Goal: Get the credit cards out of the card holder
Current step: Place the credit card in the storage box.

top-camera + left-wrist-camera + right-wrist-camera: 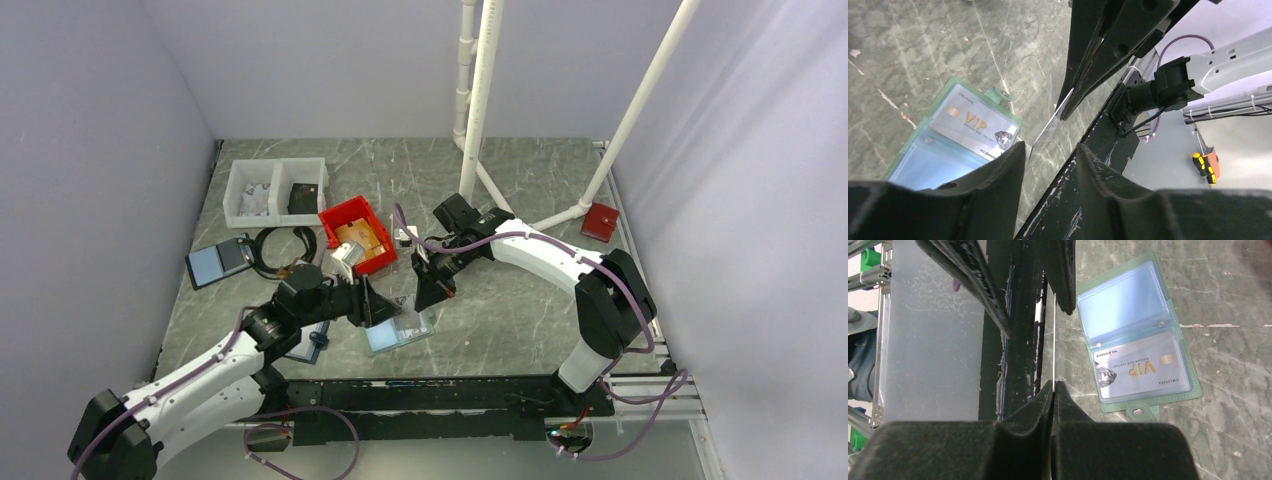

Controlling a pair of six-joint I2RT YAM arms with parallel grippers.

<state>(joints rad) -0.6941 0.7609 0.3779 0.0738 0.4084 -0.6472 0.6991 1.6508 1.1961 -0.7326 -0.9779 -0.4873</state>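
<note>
The card holder (400, 332) lies open on the table, teal-edged with pale blue pockets (1120, 305) (923, 160). A silver VIP credit card (1138, 367) (975, 127) sits in the pocket next to the tab. My right gripper (1054, 383) (432, 295) hangs just above the holder, shut on a second credit card (1054, 340) (1048, 127), thin and seen edge-on. My left gripper (1048, 147) (380, 305) faces it, open. Its fingers (1015, 155) straddle the card's free end with a gap on both sides.
A red bin (357, 232) and a white two-part tray (275, 190) stand behind the left arm. A dark-edged folder (218, 262) and a cable coil (285, 250) lie at the left. White poles (480, 100) rise at the back. A black rail (450, 395) borders the near edge.
</note>
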